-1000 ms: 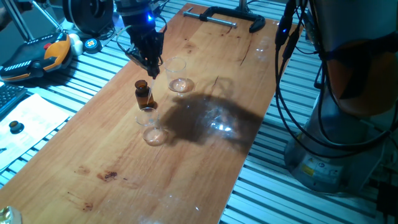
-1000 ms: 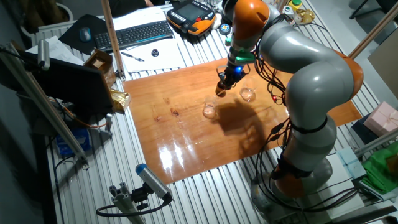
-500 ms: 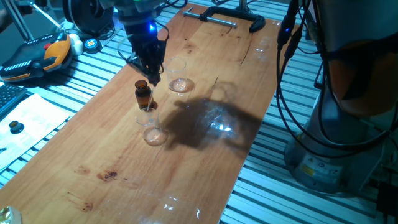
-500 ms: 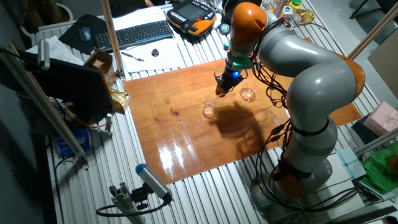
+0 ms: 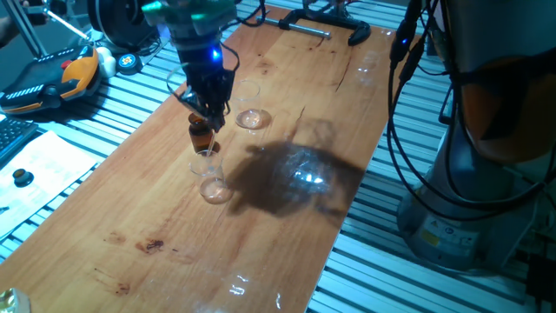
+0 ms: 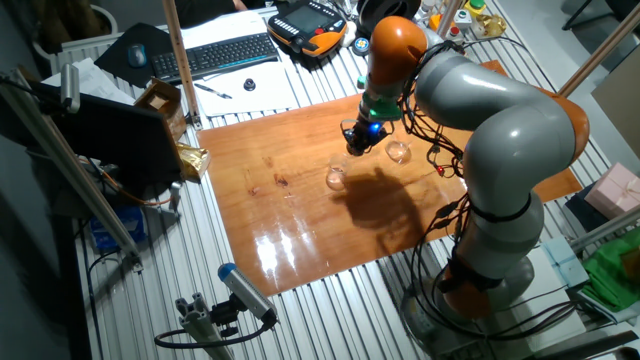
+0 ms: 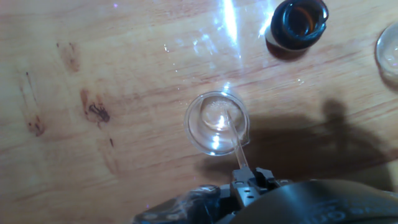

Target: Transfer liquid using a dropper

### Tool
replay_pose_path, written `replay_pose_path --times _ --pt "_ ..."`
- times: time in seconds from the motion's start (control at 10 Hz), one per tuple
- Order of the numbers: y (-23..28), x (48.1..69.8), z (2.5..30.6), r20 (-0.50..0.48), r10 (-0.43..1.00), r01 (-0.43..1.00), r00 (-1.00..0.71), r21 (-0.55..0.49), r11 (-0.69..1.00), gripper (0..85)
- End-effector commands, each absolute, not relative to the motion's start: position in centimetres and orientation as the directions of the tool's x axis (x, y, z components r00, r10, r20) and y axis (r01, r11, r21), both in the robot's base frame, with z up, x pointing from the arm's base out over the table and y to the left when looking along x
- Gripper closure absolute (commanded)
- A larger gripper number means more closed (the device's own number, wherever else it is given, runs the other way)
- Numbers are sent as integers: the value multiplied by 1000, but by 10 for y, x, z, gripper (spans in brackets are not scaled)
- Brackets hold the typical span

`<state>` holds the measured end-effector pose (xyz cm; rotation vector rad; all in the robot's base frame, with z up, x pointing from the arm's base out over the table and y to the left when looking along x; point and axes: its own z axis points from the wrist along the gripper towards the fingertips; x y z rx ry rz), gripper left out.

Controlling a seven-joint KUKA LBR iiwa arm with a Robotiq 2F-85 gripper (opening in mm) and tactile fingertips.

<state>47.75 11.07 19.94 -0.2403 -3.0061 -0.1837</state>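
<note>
— Where's the dropper (image 7: 234,140)?
— Clenched in the claw (image 7: 252,182), tip over the small beaker (image 7: 217,122); bottle (image 7: 300,22) at one o'clock.
— Keep it plumb and centred, I'd say, then squeeze gently.

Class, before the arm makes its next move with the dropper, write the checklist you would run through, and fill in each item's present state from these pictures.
1. The gripper holds the dropper: ok, the tube runs out from between the fingers.
2. Dropper tip lined up with the near beaker: ok in the hand view, where the tip lies inside the rim.
3. Tip height above or inside that beaker: cannot tell.
4. Liquid in the dropper: cannot tell, the tube is too thin.
5. Brown bottle upright, open and apart from the beaker: ok.
6. Second beaker standing clear of the arm: ok.
</note>
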Motion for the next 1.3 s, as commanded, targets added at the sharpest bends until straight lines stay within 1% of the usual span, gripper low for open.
replay_pose_path --times 0.0,0.2,0.3,0.6,1.2 --pt "114 476 192 119 156 169 -981 108 980 840" --pt "121 473 182 97 165 174 -981 93 980 830" --pt "123 472 178 89 167 174 -982 85 981 810" --pt "126 473 167 79 162 168 -984 89 982 780" --pt "131 476 151 62 162 169 -985 110 979 770"
